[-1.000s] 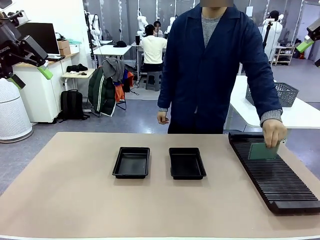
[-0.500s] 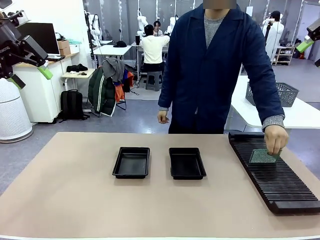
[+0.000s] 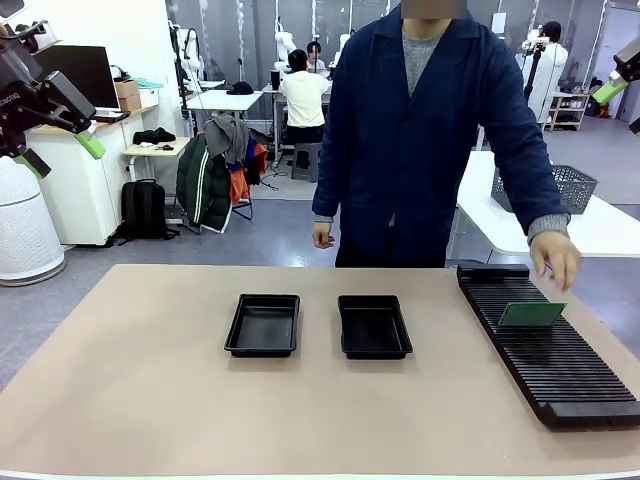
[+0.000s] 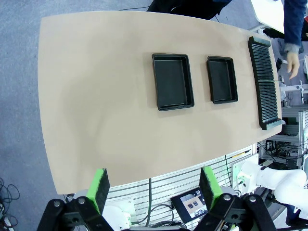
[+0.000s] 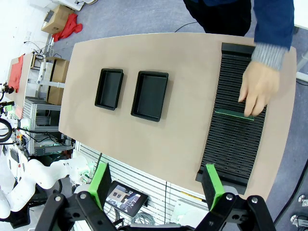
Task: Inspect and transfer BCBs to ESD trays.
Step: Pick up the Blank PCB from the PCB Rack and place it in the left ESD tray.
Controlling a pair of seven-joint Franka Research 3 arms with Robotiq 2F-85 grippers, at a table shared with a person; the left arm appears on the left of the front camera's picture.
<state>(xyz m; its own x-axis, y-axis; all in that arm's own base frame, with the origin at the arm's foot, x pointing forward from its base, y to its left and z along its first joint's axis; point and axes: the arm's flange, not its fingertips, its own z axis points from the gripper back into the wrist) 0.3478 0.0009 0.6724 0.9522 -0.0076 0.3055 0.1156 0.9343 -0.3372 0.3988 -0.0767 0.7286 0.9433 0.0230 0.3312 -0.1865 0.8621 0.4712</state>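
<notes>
- While the one thin, flat green circuit board [image 3: 531, 314] stands tilted on edge in a slot of the long ribbed black rack [image 3: 560, 380], at the robot's right end of the beige table [image 3: 150, 400], the task looks to be at its opening step. A board is set out for inspection and none has been transferred.
- The person's hand [image 3: 557, 260] hovers just above the board's far edge. In the front view it looks clear of the board, but from the right wrist view it overlaps it, so contact cannot be ruled out.
- The two shallow black plastic trays [image 3: 263, 324] with flared rims sit side by side mid-table, both empty and well apart from the rack.
- The left gripper [image 4: 154, 187] hangs high over the table with its jaws spread wide and nothing between them. The board is far off, across the table.
- The right gripper [image 5: 156, 185] is higher still, jaws wide and empty. The board lies well below and ahead of it, on this arm's side.
- The next move probably falls to the right arm. Once the hand clears, it would descend, set its jaws across the board's thin upper edge, and lift it straight out of the slot.
</notes>
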